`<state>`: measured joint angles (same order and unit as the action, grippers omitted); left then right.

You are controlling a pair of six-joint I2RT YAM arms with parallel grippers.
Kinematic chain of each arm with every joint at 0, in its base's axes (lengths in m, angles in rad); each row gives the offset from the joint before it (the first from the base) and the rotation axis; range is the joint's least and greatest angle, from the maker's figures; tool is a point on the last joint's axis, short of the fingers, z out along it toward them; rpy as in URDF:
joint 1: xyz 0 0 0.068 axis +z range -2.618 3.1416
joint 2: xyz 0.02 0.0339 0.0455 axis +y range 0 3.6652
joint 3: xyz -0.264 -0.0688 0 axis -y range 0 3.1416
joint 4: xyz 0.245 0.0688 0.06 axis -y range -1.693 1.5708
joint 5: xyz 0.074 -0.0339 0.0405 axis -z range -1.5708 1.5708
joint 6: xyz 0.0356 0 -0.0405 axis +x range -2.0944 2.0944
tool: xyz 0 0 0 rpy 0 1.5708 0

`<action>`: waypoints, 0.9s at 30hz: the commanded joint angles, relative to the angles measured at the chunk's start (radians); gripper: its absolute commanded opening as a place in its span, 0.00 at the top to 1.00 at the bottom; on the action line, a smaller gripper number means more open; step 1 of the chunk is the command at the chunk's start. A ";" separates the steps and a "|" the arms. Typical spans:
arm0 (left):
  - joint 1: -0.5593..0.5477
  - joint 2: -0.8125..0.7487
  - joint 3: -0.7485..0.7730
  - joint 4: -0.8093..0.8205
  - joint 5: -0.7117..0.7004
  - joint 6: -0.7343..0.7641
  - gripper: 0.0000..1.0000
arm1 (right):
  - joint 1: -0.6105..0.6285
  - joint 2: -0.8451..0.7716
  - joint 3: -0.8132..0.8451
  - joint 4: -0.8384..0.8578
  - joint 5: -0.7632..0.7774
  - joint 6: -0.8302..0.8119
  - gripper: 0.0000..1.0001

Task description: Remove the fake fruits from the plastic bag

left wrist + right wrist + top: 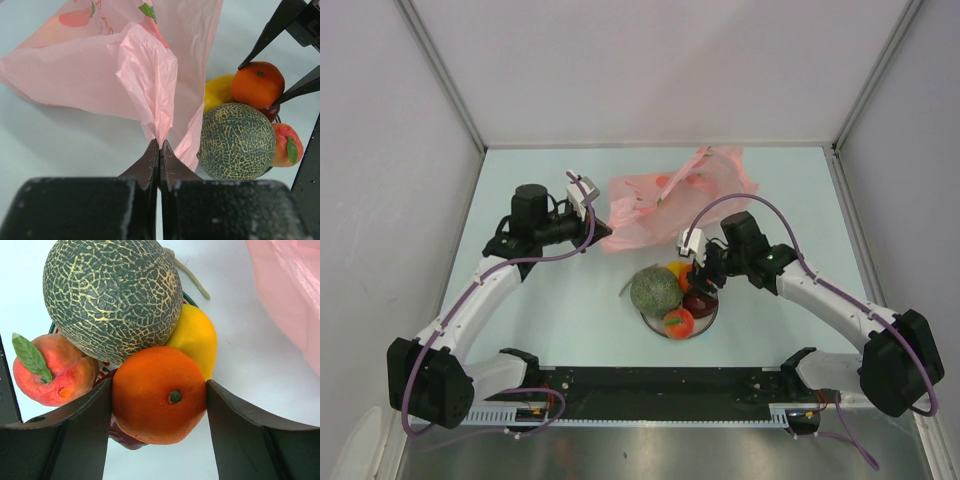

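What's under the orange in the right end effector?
A dark red fruit shows directly beneath the orange, plus a sliver of the printed plate. Whether the orange rests on it is hidden, as is most of the plate.

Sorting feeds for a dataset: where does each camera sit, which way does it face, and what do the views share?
Top external: above and behind the bases, looking down at the table; both arms show.
Left wrist: on the left arm, looking along the left gripper, shut on the plastic bag.
Right wrist: on the right arm, looking down past the right gripper clasping the orange ball.
Shared: all show the melon.
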<state>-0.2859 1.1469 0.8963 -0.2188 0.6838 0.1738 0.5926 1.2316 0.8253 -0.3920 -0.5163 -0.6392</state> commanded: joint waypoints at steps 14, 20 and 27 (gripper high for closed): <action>-0.015 0.014 0.026 -0.001 0.007 0.001 1.00 | 0.046 -0.161 -0.006 -0.117 -0.022 -0.168 0.97; -0.021 0.013 0.039 -0.021 0.003 0.009 1.00 | 0.070 -0.165 -0.006 -0.153 -0.079 -0.272 0.96; -0.022 -0.004 0.042 -0.031 -0.007 0.015 1.00 | 0.098 -0.139 -0.008 -0.143 -0.062 -0.244 0.94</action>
<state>-0.3019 1.1587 0.8978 -0.2501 0.6827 0.1764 0.6746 1.0866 0.8154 -0.5507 -0.5701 -0.8749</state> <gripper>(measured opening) 0.008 0.706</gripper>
